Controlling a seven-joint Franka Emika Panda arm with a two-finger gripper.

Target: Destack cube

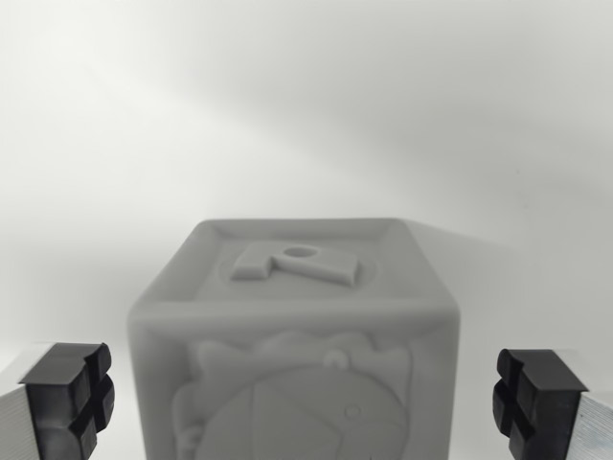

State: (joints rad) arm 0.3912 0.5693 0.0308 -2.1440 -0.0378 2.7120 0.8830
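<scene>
White tabletop (306, 105) fills nearly the whole wrist view, bare and softly shadowed, with nothing else lying on it that I can make out.

Next in size is the cube (295, 335), pale grey, standing upright in the lower middle of the view. Its top face carries a raised letter inside a raised border, and the side facing the camera shows a moulded relief, a rounded figure I cannot identify. The lower part of the cube runs out of the picture, so whether another block sits under it cannot be told from here; given the task, this is probably the top one of a stack.

Smallest are the two fingertips of the hand (305, 401), black pads on silvery metal, one (67, 395) at the wrist view's left and the other (536, 398) at its right. They stand wide apart, clear of the cube on both sides, gripping nothing. The cube lies between them and roughly centred, which reads as a deliberate line-up: the hand is spread wider than the block so it can straddle it without knocking it.

By my judgement the grasp is not yet made. The next move calls for the pads to meet the two side faces squarely, since an uneven pinch could tip or twist the cube.
</scene>
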